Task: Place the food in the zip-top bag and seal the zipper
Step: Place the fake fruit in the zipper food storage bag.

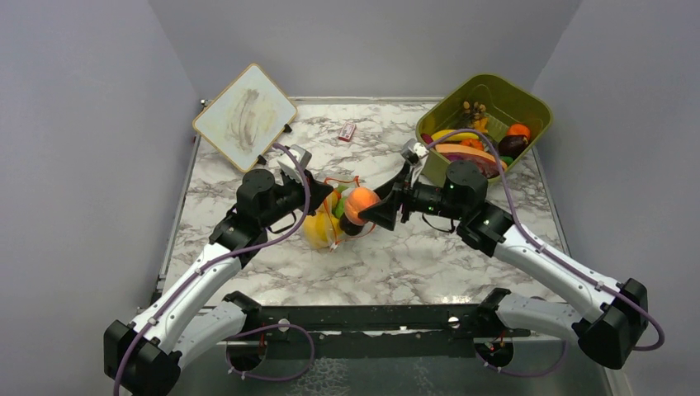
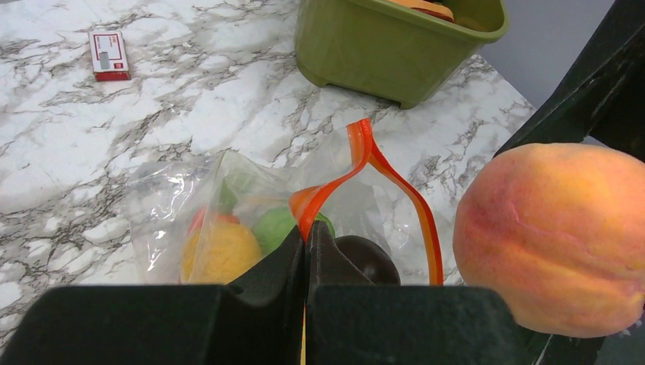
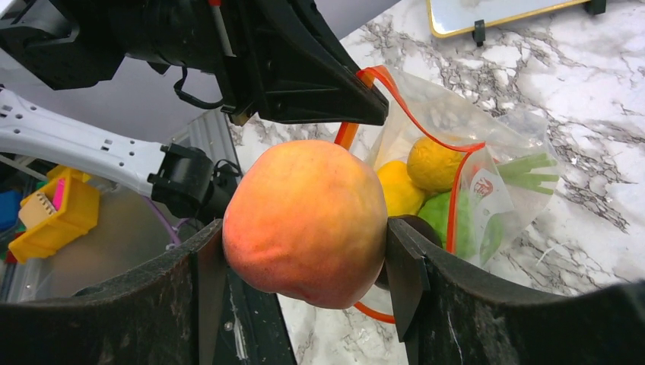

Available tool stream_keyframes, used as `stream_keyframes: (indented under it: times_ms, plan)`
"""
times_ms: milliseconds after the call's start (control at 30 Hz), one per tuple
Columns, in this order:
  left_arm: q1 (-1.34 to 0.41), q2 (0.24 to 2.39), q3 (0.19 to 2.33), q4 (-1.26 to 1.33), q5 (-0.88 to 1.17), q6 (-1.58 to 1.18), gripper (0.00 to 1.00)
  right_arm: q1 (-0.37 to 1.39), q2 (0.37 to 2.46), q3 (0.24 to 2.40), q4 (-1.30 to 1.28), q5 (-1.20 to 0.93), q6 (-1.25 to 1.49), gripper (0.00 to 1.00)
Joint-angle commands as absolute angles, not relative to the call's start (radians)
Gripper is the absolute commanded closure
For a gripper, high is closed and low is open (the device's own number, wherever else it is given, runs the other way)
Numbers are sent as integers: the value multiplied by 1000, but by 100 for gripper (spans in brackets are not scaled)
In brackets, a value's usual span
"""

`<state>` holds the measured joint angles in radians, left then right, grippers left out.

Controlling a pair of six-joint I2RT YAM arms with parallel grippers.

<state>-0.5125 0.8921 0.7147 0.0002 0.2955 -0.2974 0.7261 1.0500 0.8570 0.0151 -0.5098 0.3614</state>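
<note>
The clear zip-top bag (image 2: 175, 205) lies mid-table with its mouth held up. My left gripper (image 2: 307, 232) is shut on the orange-red zipper (image 2: 357, 156), lifting one lip. Inside the bag (image 3: 494, 160) I see yellow food (image 3: 433, 161), a green piece (image 2: 270, 226) and a dark purple one (image 2: 373, 255). My right gripper (image 3: 304, 243) is shut on an orange-pink toy peach (image 3: 308, 220), held just in front of the bag's mouth. From above, the peach (image 1: 360, 202) sits between both grippers over the bag (image 1: 326, 231).
An olive-green tub (image 1: 489, 115) with more toy food stands at the back right. A small red-white packet (image 1: 347, 131) lies at the back centre. A framed whiteboard (image 1: 244, 116) leans at the back left.
</note>
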Motion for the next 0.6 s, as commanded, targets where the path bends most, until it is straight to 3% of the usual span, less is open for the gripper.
stream_keyframes:
  times_ms: [0,567]
  plan:
    - [-517,879,709,54,312,-312,100,759,1068,848,78,-441,314,52]
    - [-518,861,721,21,294,-275,100,814,1153,819,197,-369,140,52]
